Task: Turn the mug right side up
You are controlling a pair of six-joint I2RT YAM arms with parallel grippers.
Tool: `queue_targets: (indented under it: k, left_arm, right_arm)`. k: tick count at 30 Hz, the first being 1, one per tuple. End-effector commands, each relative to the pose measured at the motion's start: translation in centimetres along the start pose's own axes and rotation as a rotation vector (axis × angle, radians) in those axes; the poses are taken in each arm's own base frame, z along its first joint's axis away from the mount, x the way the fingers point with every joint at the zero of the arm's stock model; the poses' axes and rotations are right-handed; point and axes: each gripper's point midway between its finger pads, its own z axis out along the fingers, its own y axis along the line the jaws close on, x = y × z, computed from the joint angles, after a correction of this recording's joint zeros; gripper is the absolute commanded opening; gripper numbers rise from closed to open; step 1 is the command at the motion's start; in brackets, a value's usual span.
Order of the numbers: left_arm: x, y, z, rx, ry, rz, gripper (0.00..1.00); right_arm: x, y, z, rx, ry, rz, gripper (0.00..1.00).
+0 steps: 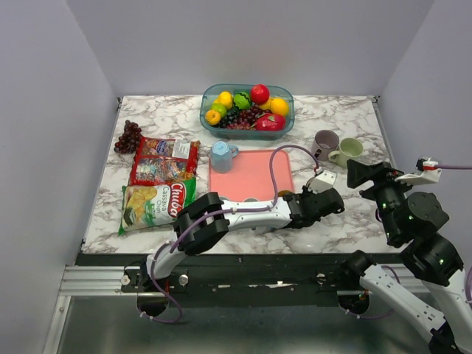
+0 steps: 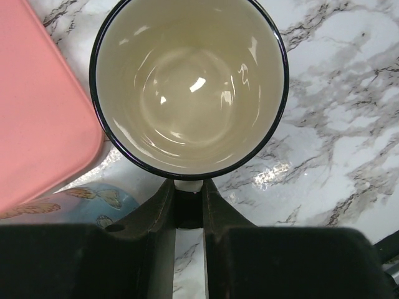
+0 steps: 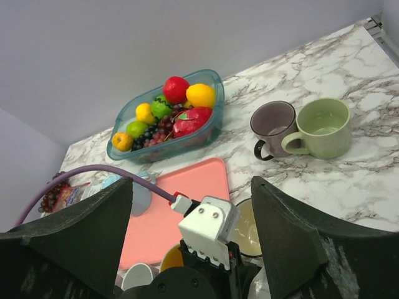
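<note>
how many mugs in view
6: purple mug and green mug at right rear, blue mug at the pink mat's corner, cream-lined mug at the left tool, white mug and yellow mug at the mat's front edge. The arm may hide others.

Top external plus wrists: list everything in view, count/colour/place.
fruit bowl: 1, teal, back centre, fruit inside
grapes: 1 bunch, dark, back left
snack bags: 2, red and green, left
mat: 1, pink, centre
blue mug: 1, light blue, mat's back-left corner
purple mug: 1, greyish purple, right
green mug: 1, pale green, beside purple mug
white mug: 1, white, mat's front edge
yellow mug: 1, orange-yellow, mat's front edge
held mug: 1, cream inside, dark rim, right of mat
left gripper: 1, black, shut on held mug
right gripper: 1, black, open, far right
</note>
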Motion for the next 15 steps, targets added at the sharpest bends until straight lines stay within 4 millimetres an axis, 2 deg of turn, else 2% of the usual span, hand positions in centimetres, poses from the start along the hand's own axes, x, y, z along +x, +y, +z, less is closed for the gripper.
queue_targets:
  k: [1, 7, 9, 10, 13, 15]
  left_arm:
    - [-1.8, -0.6, -0.1, -0.042, -0.060, -0.051, 0.00]
    - [-0.9, -0.7, 0.1, -0.041, -0.027, -0.047, 0.02]
    - [-0.7, -0.9, -0.1, -0.034, -0.024, -0.046, 0.13]
    - [-0.7, -0.9, -0.2, -0.031, -0.025, -0.047, 0.24]
    - [-0.7, -1.3, -0.5, -0.013, -0.026, -0.047, 0.42]
    - [-0.7, -1.7, -0.7, 0.008, -0.032, -0.053, 0.51]
  right_arm:
    - [0.9, -0.8, 0.1, 0.032, 0.017, -0.018, 0.84]
    - [1.2, -0.7, 0.2, 0.026, 0.026, -0.014, 0.83]
    - [1.3, -0.6, 0.2, 0.024, 0.028, -0.012, 0.84]
    - [1.3, -0.6, 0.1, 0.022, 0.028, -0.011, 0.84]
    - [1.4, -0.6, 0.2, 0.023, 0.032, -0.010, 0.84]
    - [1.3, -0.4, 0.2, 0.018, 0.033, -0.009, 0.84]
